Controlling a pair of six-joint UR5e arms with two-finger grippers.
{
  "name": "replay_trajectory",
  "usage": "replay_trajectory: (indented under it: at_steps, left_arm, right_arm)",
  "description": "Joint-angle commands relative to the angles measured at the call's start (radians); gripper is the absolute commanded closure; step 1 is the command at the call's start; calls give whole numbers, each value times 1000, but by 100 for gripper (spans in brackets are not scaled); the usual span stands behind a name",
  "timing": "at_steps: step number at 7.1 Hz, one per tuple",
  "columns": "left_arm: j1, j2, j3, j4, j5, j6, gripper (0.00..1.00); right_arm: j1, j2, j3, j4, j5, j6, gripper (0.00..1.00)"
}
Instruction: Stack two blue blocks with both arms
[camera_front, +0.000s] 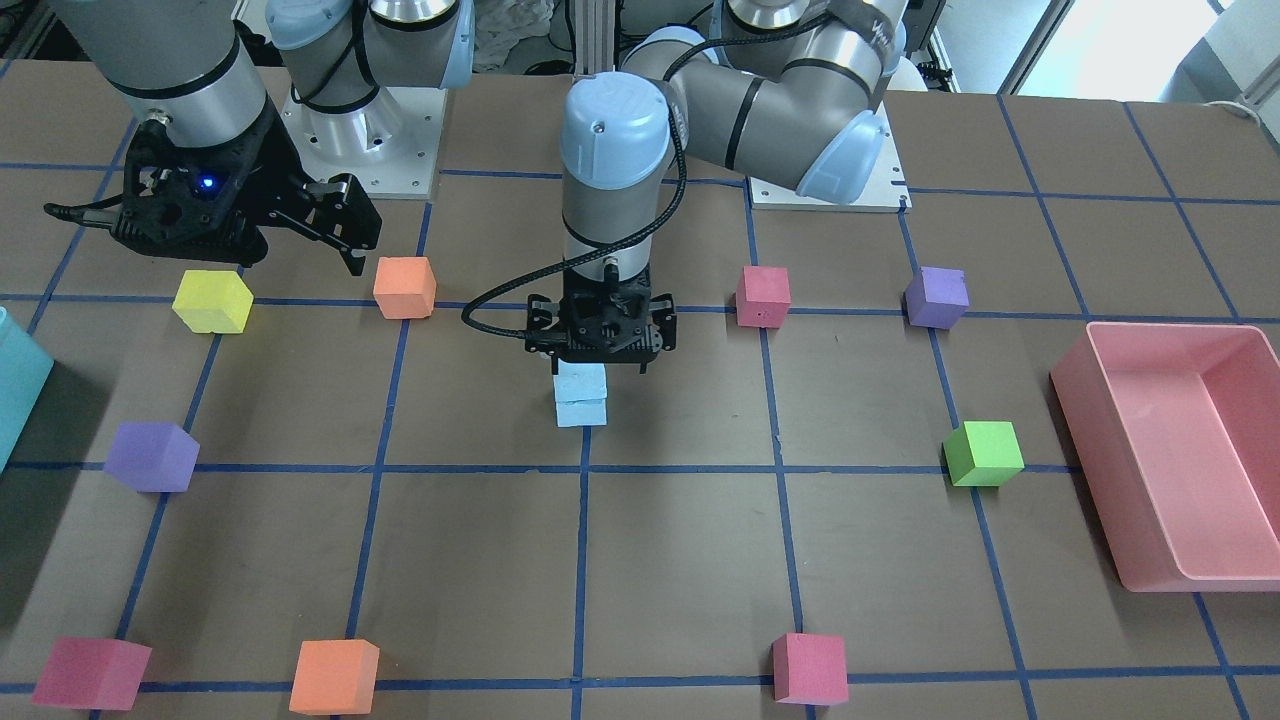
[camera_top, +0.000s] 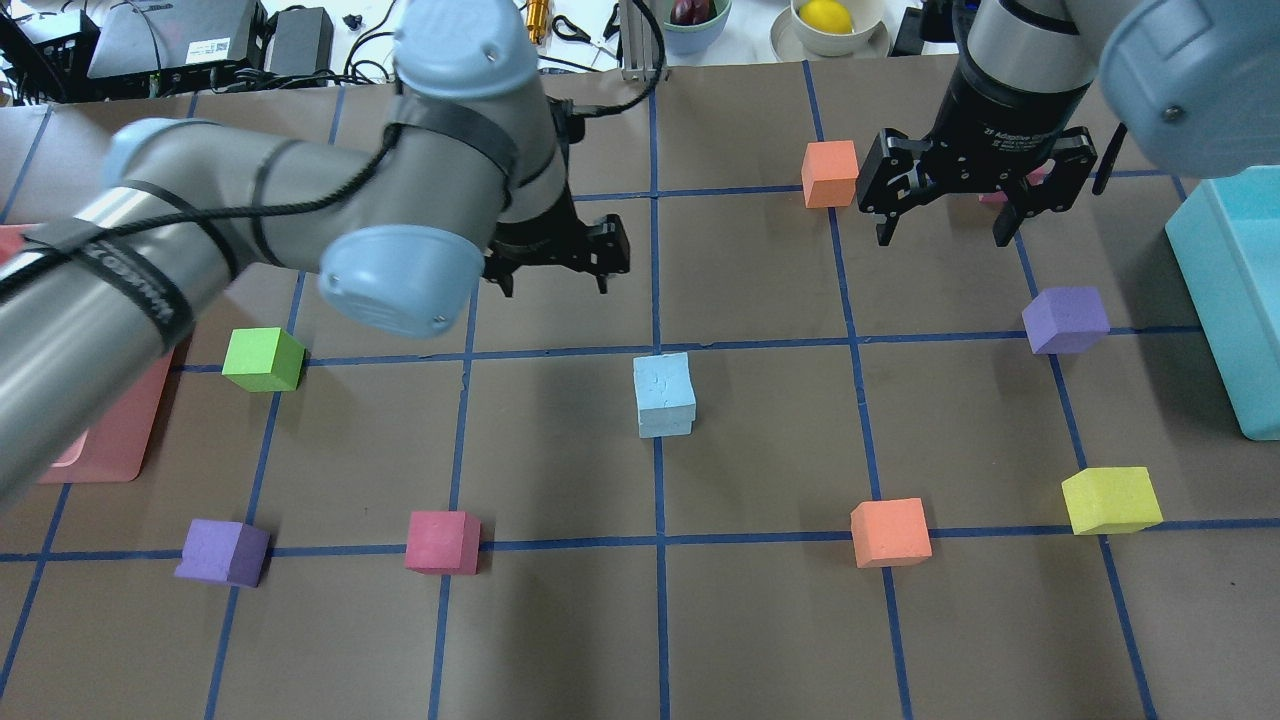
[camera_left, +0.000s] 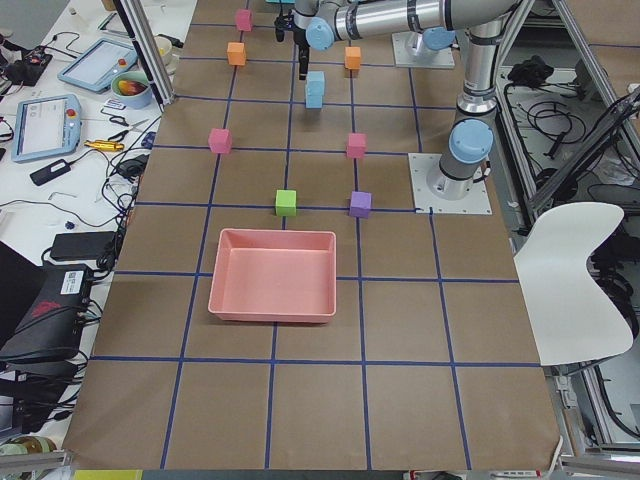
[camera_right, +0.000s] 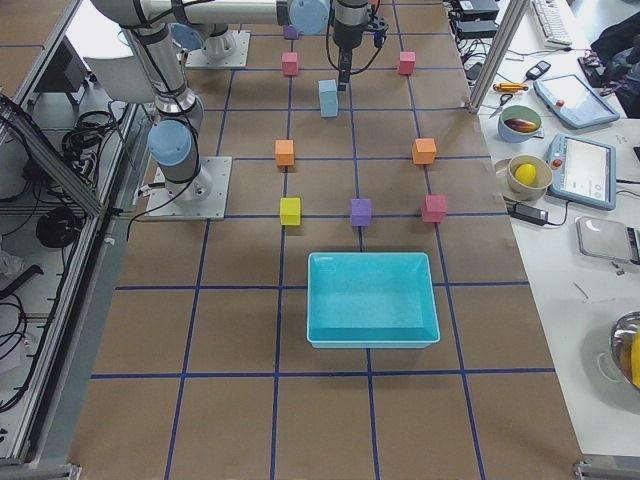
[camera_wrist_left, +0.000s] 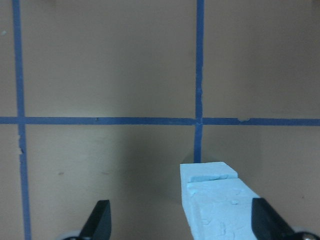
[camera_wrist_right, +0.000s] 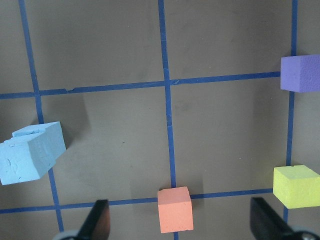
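The two pale blue blocks stand stacked in the middle of the table, the upper one sitting slightly askew on the lower one. The stack also shows in the front view. My left gripper hangs open well above the stack and off to its side and holds nothing. In the left wrist view the stack lies below, between the spread fingers and nearer the right-hand one. My right gripper is open and empty, raised over the table's right far side. The stack appears at the left edge of its wrist view.
Coloured cubes lie around the stack: orange, yellow, purple, orange, green, red, purple. A teal bin stands at the right edge, a pink bin at the left.
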Motion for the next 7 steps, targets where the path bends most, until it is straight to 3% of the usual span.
replay_trajectory:
  at_steps: [1,3,7]
  left_arm:
    - [179,79,91,-217,-2,193,0]
    - [187,154,108,-245,5,195,0]
    - [235,173,80,-213,2,259,0]
  right_arm:
    - [0,0,1,1,-2,0,0]
    - [-2,0,1,1,-5,0,0]
    - [2,-13,-3,1,-1,0,0]
